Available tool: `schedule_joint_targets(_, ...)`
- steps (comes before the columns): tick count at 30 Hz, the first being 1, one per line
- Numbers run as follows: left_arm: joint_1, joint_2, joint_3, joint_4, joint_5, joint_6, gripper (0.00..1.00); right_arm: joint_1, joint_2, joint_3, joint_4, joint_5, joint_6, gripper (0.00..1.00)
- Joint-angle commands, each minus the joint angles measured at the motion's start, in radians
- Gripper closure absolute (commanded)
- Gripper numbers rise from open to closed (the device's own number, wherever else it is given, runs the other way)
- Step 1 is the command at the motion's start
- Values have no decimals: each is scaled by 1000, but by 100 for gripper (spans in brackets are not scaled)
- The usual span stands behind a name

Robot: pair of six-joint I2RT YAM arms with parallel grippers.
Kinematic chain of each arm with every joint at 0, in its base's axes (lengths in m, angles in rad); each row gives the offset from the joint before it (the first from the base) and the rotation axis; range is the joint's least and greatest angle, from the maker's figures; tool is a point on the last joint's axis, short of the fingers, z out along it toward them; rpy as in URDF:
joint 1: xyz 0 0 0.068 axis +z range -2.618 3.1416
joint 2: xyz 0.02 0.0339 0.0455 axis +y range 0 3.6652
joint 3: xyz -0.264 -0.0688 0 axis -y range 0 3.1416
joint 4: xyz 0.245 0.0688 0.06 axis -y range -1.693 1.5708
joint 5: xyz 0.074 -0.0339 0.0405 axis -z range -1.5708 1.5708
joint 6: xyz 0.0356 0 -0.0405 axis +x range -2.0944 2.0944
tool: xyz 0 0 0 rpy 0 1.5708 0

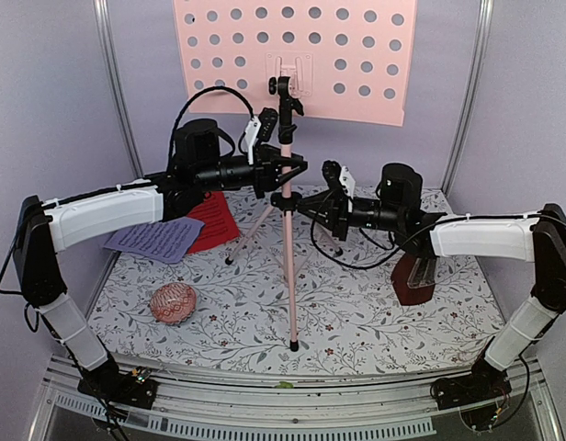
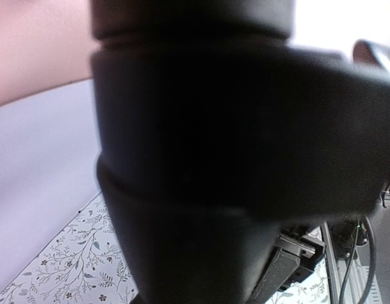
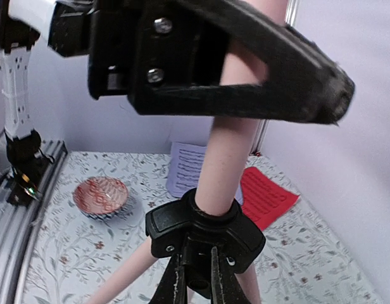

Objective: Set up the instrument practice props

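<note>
My left claw [image 1: 279, 171] and right claw [image 1: 298, 205] both clamp the pink music stand [image 1: 288, 276].
Left grips the pole below its black collar, right pinches the tripod hub; it stands upright mid-counter [image 1: 375, 322], sheet-music pages [image 1: 156, 241] left, metronome [image 1: 416, 281] right.

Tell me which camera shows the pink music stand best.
Top external: the music stand shows from perforated desk to tripod feet. Right wrist shows only its pole and leg hub, close up. Left wrist is mostly filled by a dark blur; part of the pink desk shows at its upper left.
</note>
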Motion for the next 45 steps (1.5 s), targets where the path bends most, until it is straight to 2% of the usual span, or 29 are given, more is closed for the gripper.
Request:
schedule_joint_targets(1,-2,15,1,-79,24,14,100,-17,13,65,90,-93,542,100)
schedule_joint_targets(5,-2,19,4,-79,22,14,100,-32,45,71,100,-55,932,100)
schedule_joint_targets(12,-1,23,9,-79,19,14,100,-33,65,58,136,-50,1425,100)
schedule_joint_targets(19,-2,22,6,-74,12,11,100,-32,59,33,125,26,1758,100)
schedule_joint_targets(22,-2,23,4,-71,11,9,100,-31,56,31,161,45,1819,100)
schedule_joint_targets(23,-3,23,4,-70,11,9,100,-31,55,31,183,50,1824,97)
schedule_joint_targets(25,-2,22,4,-69,10,9,100,-32,48,38,197,72,1802,84)
schedule_joint_targets(28,-2,20,4,-68,10,9,100,-36,33,41,213,97,1665,62)
schedule_joint_targets(31,-2,16,3,-70,9,9,100,-43,23,28,226,116,1454,47)
schedule_joint_targets(38,-2,2,-8,-77,2,16,100,-54,-13,-50,272,205,1077,43)
schedule_joint_targets(42,-2,0,-8,-78,6,16,100,-53,-44,-122,325,305,788,41)
schedule_joint_targets(45,-1,-1,-9,-79,6,16,100,-54,-58,-155,367,325,619,40)
